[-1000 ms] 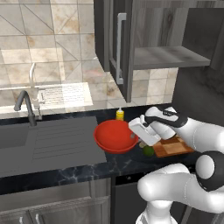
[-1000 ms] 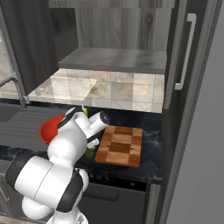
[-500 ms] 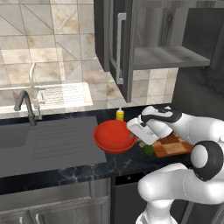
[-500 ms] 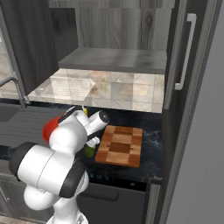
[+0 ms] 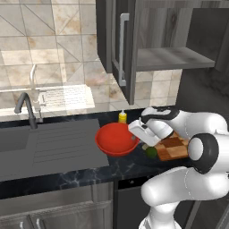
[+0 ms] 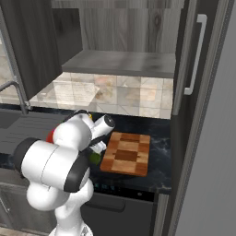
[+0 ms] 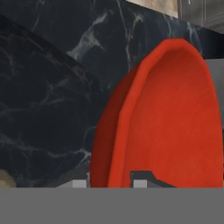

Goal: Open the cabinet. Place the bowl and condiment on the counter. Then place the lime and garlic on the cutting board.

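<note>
The red bowl (image 5: 114,139) rests on the black counter (image 5: 71,176), just right of the sink's drainboard. My gripper (image 5: 136,140) reaches down to its right rim. In the hand view the bowl (image 7: 175,122) runs its rim between the two fingertips, and the gripper (image 7: 109,181) is shut on it. The yellow condiment (image 5: 122,117) stands behind the bowl. The lime (image 5: 152,152) lies on the counter by the left end of the cutting board (image 5: 174,148). The cabinet (image 5: 123,49) stands open with a bare shelf (image 5: 174,58). A beige scrap (image 7: 3,177) could be the garlic; I cannot tell.
The sink and drainboard (image 5: 49,143) with a dark tap (image 5: 27,109) lie left of the bowl. From the right, my arm covers most of the bowl; the lime (image 6: 95,158) and cutting board (image 6: 126,154) show beside it. The right cabinet door (image 6: 193,60) hangs open above.
The arm's elbow and upper links have swung closer to the cameras. The hand and the bowl stay where they were.
</note>
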